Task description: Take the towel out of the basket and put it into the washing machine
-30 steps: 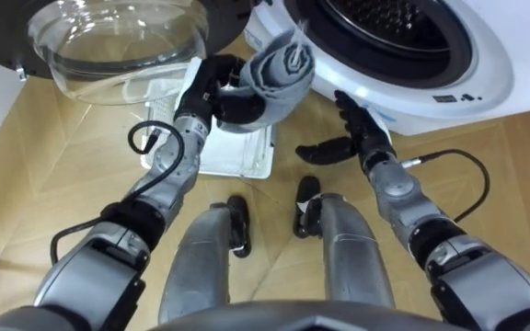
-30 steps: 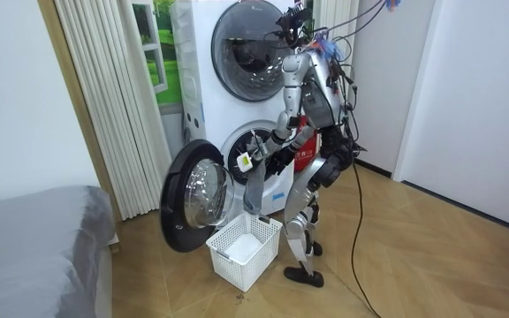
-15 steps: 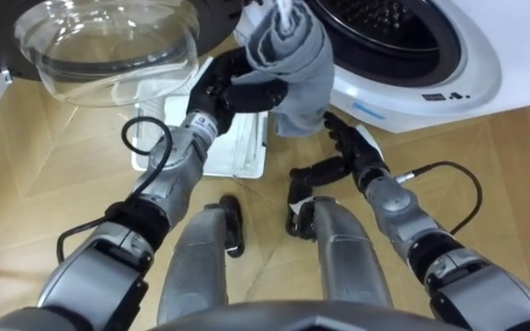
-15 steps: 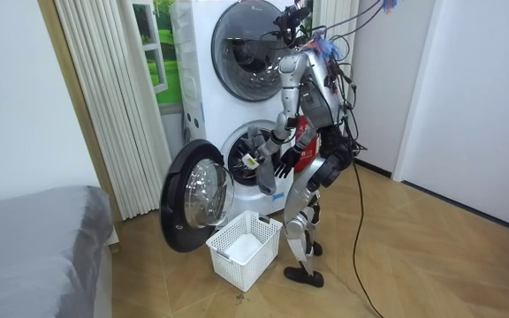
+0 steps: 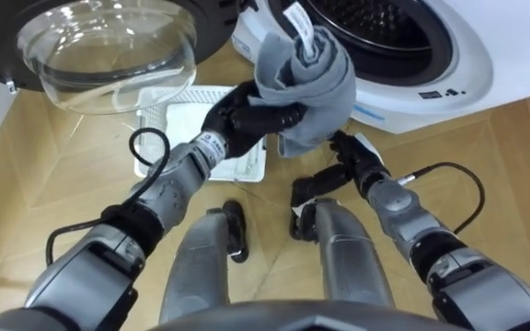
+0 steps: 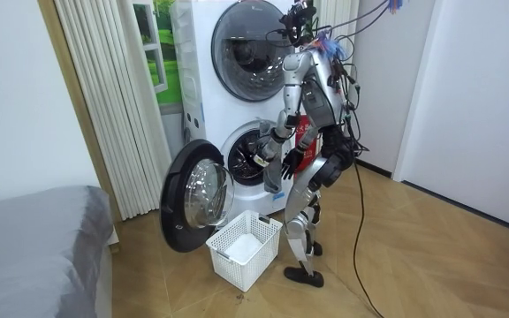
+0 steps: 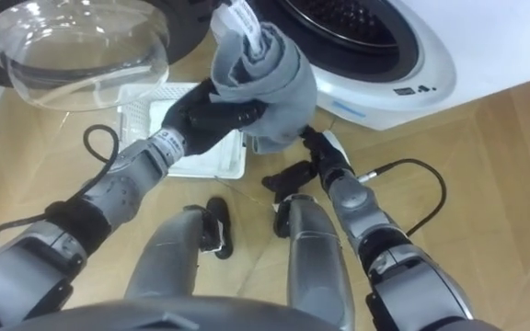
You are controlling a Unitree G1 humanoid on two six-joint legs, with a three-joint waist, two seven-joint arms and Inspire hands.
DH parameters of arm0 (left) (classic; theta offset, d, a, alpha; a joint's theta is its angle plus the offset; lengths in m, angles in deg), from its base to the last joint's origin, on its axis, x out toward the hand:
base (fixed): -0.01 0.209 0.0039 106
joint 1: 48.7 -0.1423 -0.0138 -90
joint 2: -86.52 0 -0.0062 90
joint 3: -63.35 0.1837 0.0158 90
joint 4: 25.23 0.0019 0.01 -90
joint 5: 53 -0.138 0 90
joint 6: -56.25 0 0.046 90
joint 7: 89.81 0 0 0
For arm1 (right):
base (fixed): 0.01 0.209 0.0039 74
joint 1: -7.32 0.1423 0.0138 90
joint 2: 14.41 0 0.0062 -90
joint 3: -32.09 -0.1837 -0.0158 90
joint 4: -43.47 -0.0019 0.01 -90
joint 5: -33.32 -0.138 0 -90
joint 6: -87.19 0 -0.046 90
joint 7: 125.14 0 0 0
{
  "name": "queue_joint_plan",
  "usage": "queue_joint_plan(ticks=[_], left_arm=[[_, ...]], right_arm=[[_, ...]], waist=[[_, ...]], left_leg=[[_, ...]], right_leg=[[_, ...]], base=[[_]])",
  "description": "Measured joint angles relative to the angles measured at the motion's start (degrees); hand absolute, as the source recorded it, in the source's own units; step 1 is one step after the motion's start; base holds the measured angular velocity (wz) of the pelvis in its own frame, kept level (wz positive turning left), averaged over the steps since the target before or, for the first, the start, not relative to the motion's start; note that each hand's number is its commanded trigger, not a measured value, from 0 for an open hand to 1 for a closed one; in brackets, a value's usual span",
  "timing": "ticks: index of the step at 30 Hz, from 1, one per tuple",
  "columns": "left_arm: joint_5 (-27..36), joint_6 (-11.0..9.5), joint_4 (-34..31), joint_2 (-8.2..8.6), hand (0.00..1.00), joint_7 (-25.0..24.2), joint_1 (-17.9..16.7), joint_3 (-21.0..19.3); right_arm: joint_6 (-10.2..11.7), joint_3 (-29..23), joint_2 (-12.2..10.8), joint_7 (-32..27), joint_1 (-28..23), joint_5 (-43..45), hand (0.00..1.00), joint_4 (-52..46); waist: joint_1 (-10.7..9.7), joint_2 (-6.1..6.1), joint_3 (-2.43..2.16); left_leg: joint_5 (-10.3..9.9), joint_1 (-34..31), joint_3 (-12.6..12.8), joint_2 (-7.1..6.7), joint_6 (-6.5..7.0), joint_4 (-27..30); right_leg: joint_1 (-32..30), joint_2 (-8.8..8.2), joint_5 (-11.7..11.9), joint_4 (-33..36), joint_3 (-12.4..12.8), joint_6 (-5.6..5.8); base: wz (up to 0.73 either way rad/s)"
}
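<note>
Carrying step: the left hand (image 5: pixel 245 118) has its fingers clamped round the grey towel (image 5: pixel 309 74), bunched in the air just before the opening of the washing machine (image 5: pixel 449 69), not yet inside. The right hand (image 5: pixel 340 164) hangs below, fingers apart, empty. Next, I'd judge: close the right hand on the towel, then release the left. The door (image 5: pixel 109 55) stands open; white basket (image 5: pixel 180 103) on the wood floor (image 5: pixel 53 184); curtain (image 6: pixel 104 97) and bed (image 6: pixel 34 247) at the room view's left.

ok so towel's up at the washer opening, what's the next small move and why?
Probably close the right hand on the towel so the left hand can let go of it. That hand is curled round the bunched towel, which sits in front of the opening, not inside it. The right hand is open below it.
</note>
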Motion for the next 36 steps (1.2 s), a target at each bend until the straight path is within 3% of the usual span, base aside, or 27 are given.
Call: queue_joint_plan(ticks=[4,7,20,21,22,23,30,33,36], left_arm=[[-1.3,2.5,0.9,-1.32,1.00,-2.2,-0.7,0.9],[-2.1,3.3,1.0,-1.89,1.00,-3.2,-1.0,1.3],[-3.8,4.9,1.0,-3.62,1.00,-4.8,-0.9,2.7],[-3.8,5.0,1.0,-3.63,1.00,-5.0,-0.9,2.7],[-3.7,5.0,1.0,-3.58,1.00,-5.2,-0.9,2.9],[-3.6,5.0,0.9,-3.52,1.00,-5.2,-0.9,3.3],[-2.8,5.3,-2.5,-2.99,1.00,-5.3,-0.6,3.3],[-1.2,5.3,-6.7,-2.92,1.00,-5.2,0.0,3.1],[-1.0,5.3,-7.2,-1.90,1.00,-5.2,2.8,3.0]], right_arm=[[-2.5,0.1,0.6,0.9,0.0,0.2,0.00,-0.1],[-2.9,0.3,1.1,1.2,0.0,1.2,0.00,-0.1],[-4.1,1.5,2.2,1.7,0.6,1.7,0.00,-0.9],[-4.1,1.5,2.2,1.6,0.6,1.7,0.21,-0.9],[-4.1,1.5,2.2,1.6,0.6,1.7,0.96,-0.9],[-4.1,1.5,2.2,1.6,0.6,1.7,1.00,-0.9],[-3.8,0.6,2.3,1.6,0.8,1.8,1.00,-1.2],[-2.7,0.7,2.0,0.9,1.0,1.9,1.00,-1.0],[-1.1,0.5,1.6,0.8,1.3,1.5,1.00,-0.8]], waist=[[0.2,1.01,0.06],[0.5,1.60,0.13],[1.3,1.81,0.14],[1.3,1.81,0.14],[1.3,1.81,0.14],[1.3,1.82,0.14],[1.0,1.84,0.12],[1.1,1.84,0.12],[0.9,1.77,0.09]], left_leg=[[0.0,0.0,0.2,-0.04,0.01,-0.1],[0.0,-0.2,0.2,-0.12,0.01,-0.1],[0.1,-1.9,0.2,-0.15,-0.13,0.1],[0.1,-1.9,0.2,-0.15,-0.14,0.1],[0.1,-1.9,0.2,-0.17,-0.14,0.1],[0.1,-1.9,0.2,-0.18,-0.14,0.1],[0.1,-2.1,-0.1,-0.17,-0.10,0.1],[0.1,-2.1,-0.2,-0.07,-0.11,0.3],[0.2,-2.0,-0.5,-0.07,-0.15,0.4]], right_leg=[[-0.1,-0.06,0.0,0.1,0.1,0.00],[-0.4,-0.19,-0.1,0.3,0.1,-0.07],[-2.3,-0.24,-0.4,1.0,0.2,-0.31],[-2.3,-0.24,-0.4,1.0,0.2,-0.32],[-2.4,-0.25,-0.4,1.0,0.2,-0.33],[-2.4,-0.26,-0.4,1.1,0.2,-0.32],[-2.3,-0.52,-0.7,1.1,-0.4,-0.38],[-2.1,-0.38,-0.7,1.1,-0.3,-0.39],[-1.9,-0.31,-0.7,1.1,-0.5,-0.41]], base=[[0.00],[0.00],[0.00],[0.00],[0.00],[0.00],[0.03],[0.01],[0.02]])
